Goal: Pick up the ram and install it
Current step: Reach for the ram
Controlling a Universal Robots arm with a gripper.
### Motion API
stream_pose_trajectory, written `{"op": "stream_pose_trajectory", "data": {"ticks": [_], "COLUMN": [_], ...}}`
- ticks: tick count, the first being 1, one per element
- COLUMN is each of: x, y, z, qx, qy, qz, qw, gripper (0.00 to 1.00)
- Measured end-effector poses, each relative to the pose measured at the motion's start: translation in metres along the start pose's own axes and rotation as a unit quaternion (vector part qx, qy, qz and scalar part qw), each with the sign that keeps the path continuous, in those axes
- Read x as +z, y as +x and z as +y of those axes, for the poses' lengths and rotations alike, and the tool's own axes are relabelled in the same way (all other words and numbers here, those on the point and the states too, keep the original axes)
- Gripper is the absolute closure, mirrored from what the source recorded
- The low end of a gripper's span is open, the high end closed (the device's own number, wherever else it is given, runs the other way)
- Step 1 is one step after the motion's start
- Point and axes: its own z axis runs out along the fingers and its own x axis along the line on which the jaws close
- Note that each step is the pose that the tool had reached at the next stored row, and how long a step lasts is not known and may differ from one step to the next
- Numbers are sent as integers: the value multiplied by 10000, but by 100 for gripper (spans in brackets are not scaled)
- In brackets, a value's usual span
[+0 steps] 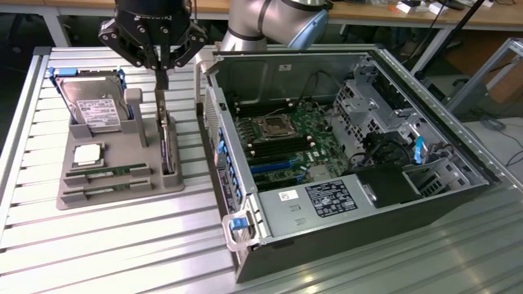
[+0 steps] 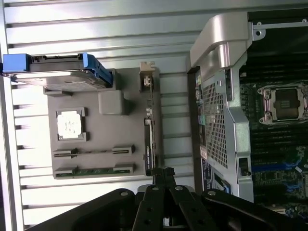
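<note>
Gripper (image 1: 161, 84) is pinched fully closed with nothing in it, hanging right above the upright expansion card (image 1: 168, 144) that stands in the gray tray (image 1: 122, 199) on the bench (image 1: 98, 245). The ram (image 1: 106, 172) stands on edge in its tray slot, down below the gripper and off to one side, well clear of the fingertips, with its twin stick (image 1: 106, 188) just beside it. The open PC case (image 1: 343, 202) sits on the gripper's other side.

Bright overhead light glares white off the slatted table (image 1: 122, 242); the computer case (image 1: 278, 73) stays shadowed inside.
</note>
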Motion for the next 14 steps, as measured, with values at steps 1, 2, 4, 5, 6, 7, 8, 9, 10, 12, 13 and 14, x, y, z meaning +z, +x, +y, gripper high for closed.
{"op": "stream_pose_trajectory", "data": {"ticks": [1,2,4,5,6,7,8,9,10,12,13,14], "x": [0,0,-1,-1,-2,-2,-2,-3,-3,-3,-4,-5], "y": [9,19,42,52,72,82,95,109,120,135,145,168], "z": [-1,-1,-3,-4,-5,-6,-7,-8,-9,-10,-11,-13], "qx": [0,0,0,0,0,0,0,0,0,0,0,0], "qy": [0,0,0,0,0,0,0,0,0,0,0,0], "qz": [0,0,0,0,0,0,0,0,0,0,0,0], "qw": [10000,10000,10000,10000,10000,10000,10000,10000,10000,10000,10000,10000], "gripper": [90,90,90,90,90,90,90,90,90,90,90,90]}}
